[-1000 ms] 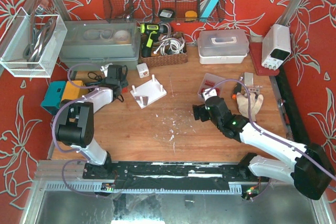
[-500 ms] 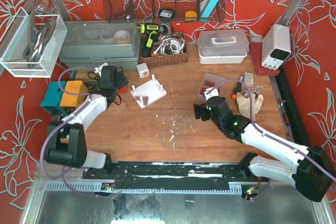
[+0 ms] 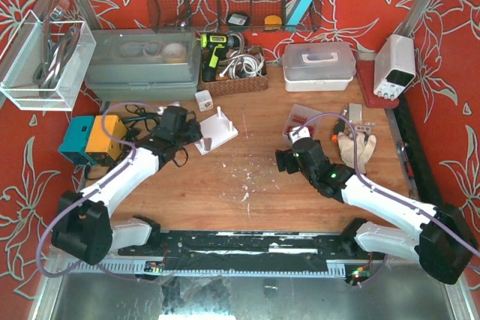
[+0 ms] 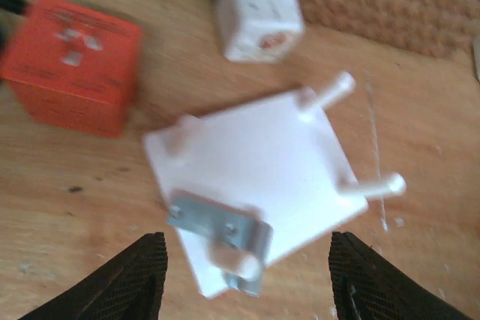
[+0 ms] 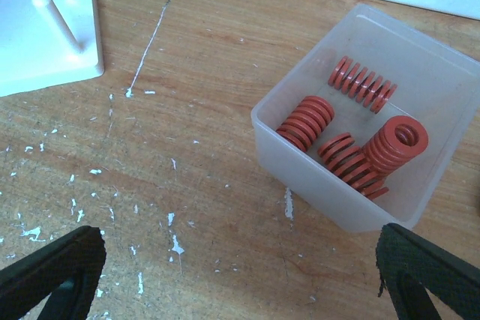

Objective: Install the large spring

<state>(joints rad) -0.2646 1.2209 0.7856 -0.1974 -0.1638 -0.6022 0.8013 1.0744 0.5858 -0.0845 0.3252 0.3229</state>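
On the wooden surface (image 3: 255, 151), a small clear plastic box (image 5: 264, 134) sits towards the right, and four red springs lie loose inside it. The fattest of them, the large spring (image 5: 395, 146), stands on end in the box's near right corner with its hollow core facing up. A second thick spring (image 5: 306, 124) lies on its side against the left wall, while two thinner springs (image 5: 364, 84) lie on their sides, one at the back and one in the middle.

The right jaws hang above bare wood just short of the box. Their dark fingers (image 5: 52, 269) are spread wide and grip nothing.

Further left lies a white square base plate (image 4: 259, 159) with slim white pegs (image 4: 330, 91) rising from its corners. A bent metal bracket (image 4: 219, 224) is fixed at the plate's near corner, around a thicker peg. The left jaws hover over that near edge. They too are spread wide and empty, with one textured finger (image 4: 142, 279) at each side of the bracket and clear of it.

Behind the plate rest an orange cube (image 4: 71, 65) and a small white cube (image 4: 259, 13), well apart from each other. A wicker basket (image 4: 375, 5) stands beyond them
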